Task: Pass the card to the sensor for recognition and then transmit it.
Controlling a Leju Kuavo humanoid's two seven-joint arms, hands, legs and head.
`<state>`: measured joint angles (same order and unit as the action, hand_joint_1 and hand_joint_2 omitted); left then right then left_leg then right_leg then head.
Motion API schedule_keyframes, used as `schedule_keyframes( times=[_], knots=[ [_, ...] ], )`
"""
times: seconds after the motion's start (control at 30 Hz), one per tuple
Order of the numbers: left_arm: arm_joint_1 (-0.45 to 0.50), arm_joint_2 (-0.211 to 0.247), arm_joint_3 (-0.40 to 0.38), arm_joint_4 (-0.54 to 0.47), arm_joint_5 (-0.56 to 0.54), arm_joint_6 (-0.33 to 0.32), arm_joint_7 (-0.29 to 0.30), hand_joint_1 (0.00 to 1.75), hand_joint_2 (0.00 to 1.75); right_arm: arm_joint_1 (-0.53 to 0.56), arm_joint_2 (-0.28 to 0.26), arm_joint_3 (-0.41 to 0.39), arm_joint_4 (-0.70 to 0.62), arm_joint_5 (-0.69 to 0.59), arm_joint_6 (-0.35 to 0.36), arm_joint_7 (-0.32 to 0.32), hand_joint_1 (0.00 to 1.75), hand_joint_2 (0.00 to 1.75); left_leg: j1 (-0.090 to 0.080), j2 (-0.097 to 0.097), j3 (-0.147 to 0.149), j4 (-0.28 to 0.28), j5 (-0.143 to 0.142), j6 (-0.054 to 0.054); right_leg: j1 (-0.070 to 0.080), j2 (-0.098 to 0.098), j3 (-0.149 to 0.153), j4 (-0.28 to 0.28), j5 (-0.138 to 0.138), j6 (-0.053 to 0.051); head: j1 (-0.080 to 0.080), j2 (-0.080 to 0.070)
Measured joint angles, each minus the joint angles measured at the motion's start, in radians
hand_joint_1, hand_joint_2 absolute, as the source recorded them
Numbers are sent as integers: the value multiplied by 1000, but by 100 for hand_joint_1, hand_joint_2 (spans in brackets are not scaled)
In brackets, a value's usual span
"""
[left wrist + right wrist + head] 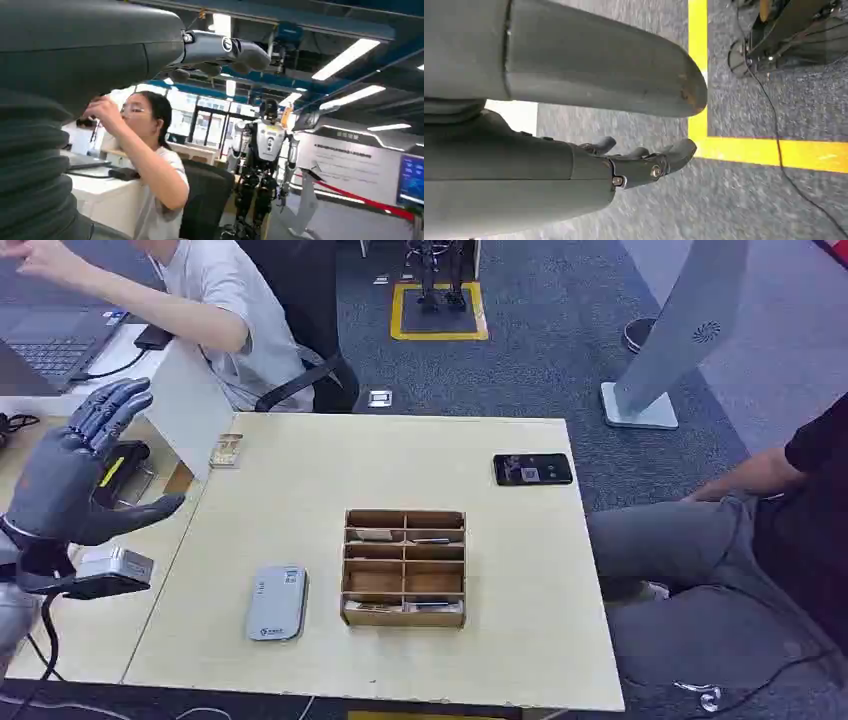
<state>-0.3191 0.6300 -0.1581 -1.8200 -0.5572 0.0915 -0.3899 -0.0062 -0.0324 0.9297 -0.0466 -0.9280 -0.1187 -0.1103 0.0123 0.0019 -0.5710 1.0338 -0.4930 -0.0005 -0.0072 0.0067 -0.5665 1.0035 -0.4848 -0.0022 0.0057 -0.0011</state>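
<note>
A wooden compartment box [404,568] sits mid-table with cards [372,535] lying in some of its slots. To its left lies a flat grey sensor device [277,602]. My left hand [80,470] is raised at the table's left side, well left of the box, fingers spread and holding nothing. In the left wrist view the left hand's fingers [220,50] stretch out into the room, empty. My right hand [644,160] hangs over grey carpet with a yellow floor line, its fingers loosely apart with nothing in them.
A black phone [533,469] lies at the table's far right. A small card is at the far left corner. One person [215,300] sits behind a side desk with a laptop [50,345]; another [740,540] sits to the right. A white floor sign [680,340] stands beyond.
</note>
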Motion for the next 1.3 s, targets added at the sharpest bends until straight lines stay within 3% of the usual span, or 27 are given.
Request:
schedule_keyframes(
  times=[0.33,0.6,0.93,1.03,1.2,1.3],
  knots=[
    [-104,95,-209,10,-124,74,12,0,175,4,19,-94,19,-204,40,12,0,0,0,0,0,0,0,0,0,0,0,0,0,0,0,0],
    [-200,152,-357,31,-198,121,16,0,175,20,44,-167,34,-391,108,-19,0,0,0,0,0,0,0,0,0,0,0,0,0,0,0,0],
    [-252,162,-419,50,-207,127,16,0,175,31,58,-198,39,-446,119,-54,0,0,0,0,0,0,0,0,0,0,0,0,0,0,0,0],
    [-260,173,-433,53,-181,130,16,0,175,42,58,-195,42,-432,177,-106,0,0,0,0,0,0,0,0,0,0,0,0,0,0,0,0],
    [-214,224,-426,53,-147,194,52,0,175,55,66,-196,43,-460,210,-124,0,0,0,0,0,0,0,0,0,0,0,0,0,0,0,0],
    [-182,230,-398,53,-154,189,79,0,175,55,72,-205,43,-483,222,-105,0,0,1,-1,-1,0,0,0,0,-1,0,0,-1,0,0,0]
  ],
)
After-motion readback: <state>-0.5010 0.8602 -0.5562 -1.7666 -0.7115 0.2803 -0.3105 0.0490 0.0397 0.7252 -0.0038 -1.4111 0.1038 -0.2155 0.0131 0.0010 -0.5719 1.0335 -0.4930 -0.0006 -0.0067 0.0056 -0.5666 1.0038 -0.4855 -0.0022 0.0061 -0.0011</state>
